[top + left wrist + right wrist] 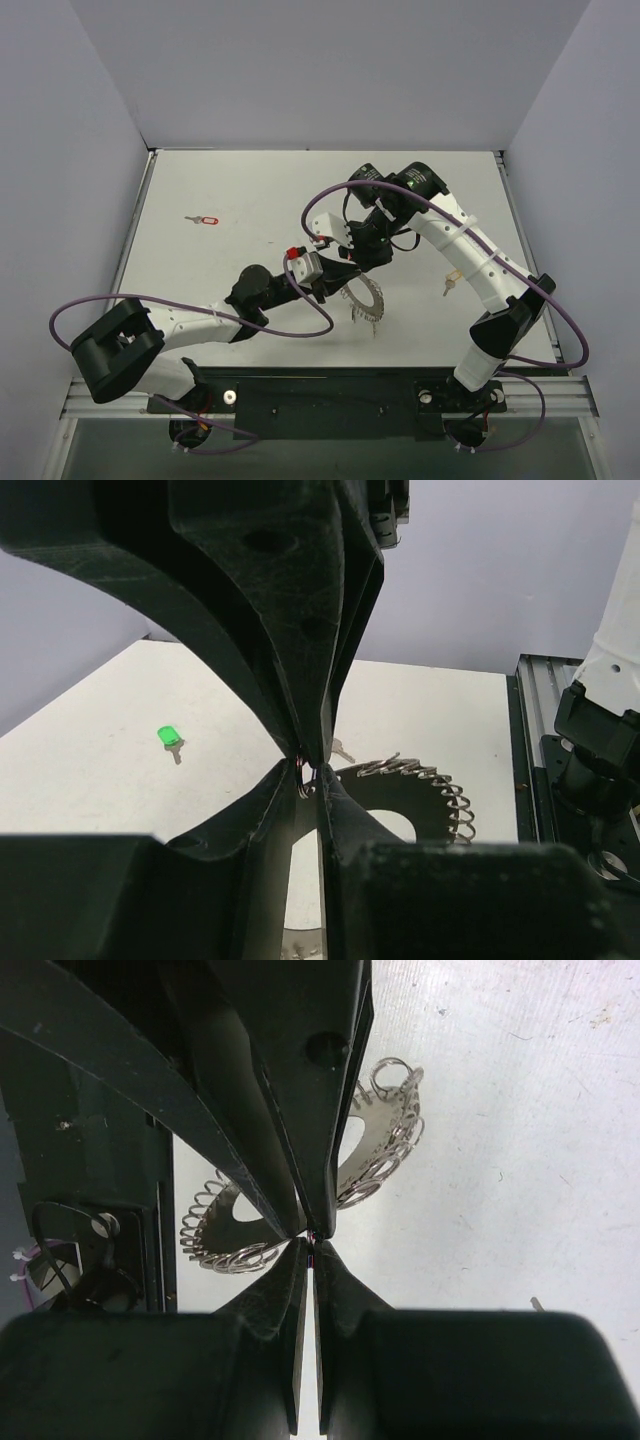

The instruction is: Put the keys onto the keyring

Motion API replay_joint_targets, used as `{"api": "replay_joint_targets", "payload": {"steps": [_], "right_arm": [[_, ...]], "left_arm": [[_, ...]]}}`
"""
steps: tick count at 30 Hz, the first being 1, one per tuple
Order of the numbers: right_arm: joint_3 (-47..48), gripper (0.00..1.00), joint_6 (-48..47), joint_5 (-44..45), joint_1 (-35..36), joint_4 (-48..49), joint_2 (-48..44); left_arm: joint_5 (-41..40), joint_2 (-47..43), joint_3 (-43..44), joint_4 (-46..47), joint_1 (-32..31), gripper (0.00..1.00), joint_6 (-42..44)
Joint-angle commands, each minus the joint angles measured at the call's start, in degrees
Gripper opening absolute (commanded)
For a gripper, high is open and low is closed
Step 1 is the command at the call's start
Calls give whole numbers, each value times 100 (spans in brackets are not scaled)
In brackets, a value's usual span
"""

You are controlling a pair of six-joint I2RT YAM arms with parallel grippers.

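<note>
The keyring (366, 302) is a wavy silver hoop held tilted in the air above the table's middle. It also shows in the left wrist view (432, 778) and the right wrist view (385, 1150). My left gripper (338, 284) and right gripper (360, 263) meet tip to tip at its upper rim. The left gripper (311, 780) is shut on a thin bit of the hoop's wire. The right gripper (313, 1247) is shut on the same thin wire. A red-headed key (203, 218) lies far left. A yellow-orange key (450, 283) lies right. A green-headed key (168, 737) lies on the table.
A bare silver key blade (343, 750) lies on the table just past the fingertips. Another key's tip (537, 1304) shows at the right wrist view's lower right. Purple cables loop over both arms. The table's metal rail (528, 750) runs along the near edge.
</note>
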Motion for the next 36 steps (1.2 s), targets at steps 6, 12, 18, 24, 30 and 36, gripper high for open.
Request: {"api": "replay_joint_targets", "payload": {"steps": [6,12,18,24,30,36], "right_arm": [[69,0,-52,-259,-49,-1392,-254],[8,5,27,-505,-233,-1287,-341],[-203,39,-244,-1514,-954,-1190,-613],[-1722,48,-1725,-2893,-1560,-84,-1570],[-1847,51,-1721,-3571,-1658,515,-1423],[-1592,50,-1643,-3854,-1658,541,-1089]], "left_arm": [[376,-52,370,-39,28,1,-53],[70,-174,318,-146,19,0,-255],[-669,-482,-253,1020,37,0,-1281],[-1100,-474,-535,2120,37,0,-1968],[-952,-325,-482,2473,37,0,-2110],[-776,-61,-508,2930,37,0,-2206]]}}
